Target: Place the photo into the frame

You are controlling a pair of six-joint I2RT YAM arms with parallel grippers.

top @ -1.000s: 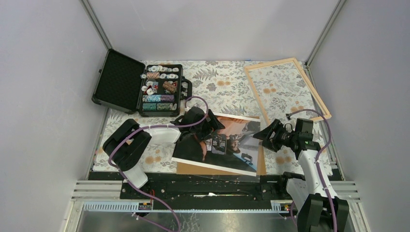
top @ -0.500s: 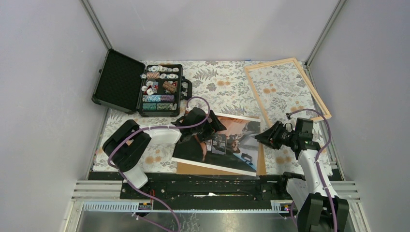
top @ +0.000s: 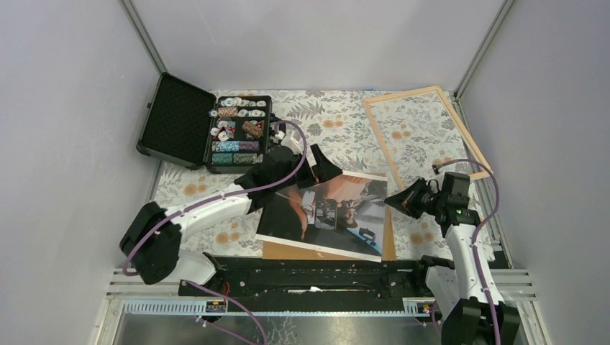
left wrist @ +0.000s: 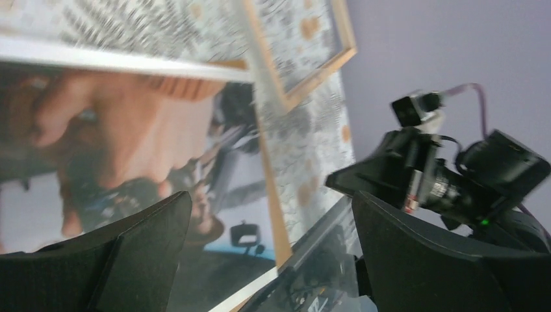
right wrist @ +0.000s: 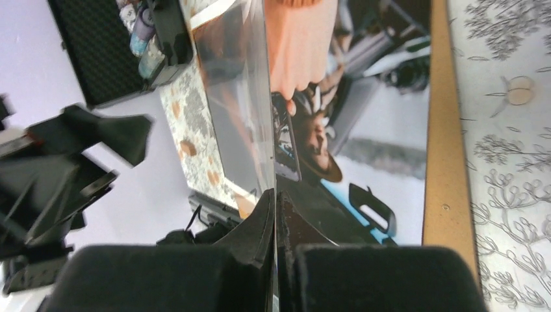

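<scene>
The photo [top: 338,215] lies face up on a brown backing board [top: 389,241] near the table's front; it also fills the left half of the left wrist view [left wrist: 130,130]. A thin clear sheet [right wrist: 240,117] lies over the photo [right wrist: 364,97] and shows edge-on between my right fingers. My right gripper [top: 394,201] [right wrist: 274,194] is shut on that sheet's right edge. My left gripper [top: 316,172] [left wrist: 271,195] hangs open above the photo's far edge, holding nothing. The light-wood frame [top: 380,140] [left wrist: 263,65] lies flat at the back right, apart from both grippers.
An open black case [top: 173,118] with poker chips [top: 237,133] stands at the back left. The backing board [right wrist: 440,130] sticks out past the photo's right side. Grey walls close in on three sides, and the black base rail [top: 288,269] runs along the front.
My right gripper's jaws have closed onto the clear sheet's edge. My left arm has lifted off the photo and swung back toward the case, still open.
</scene>
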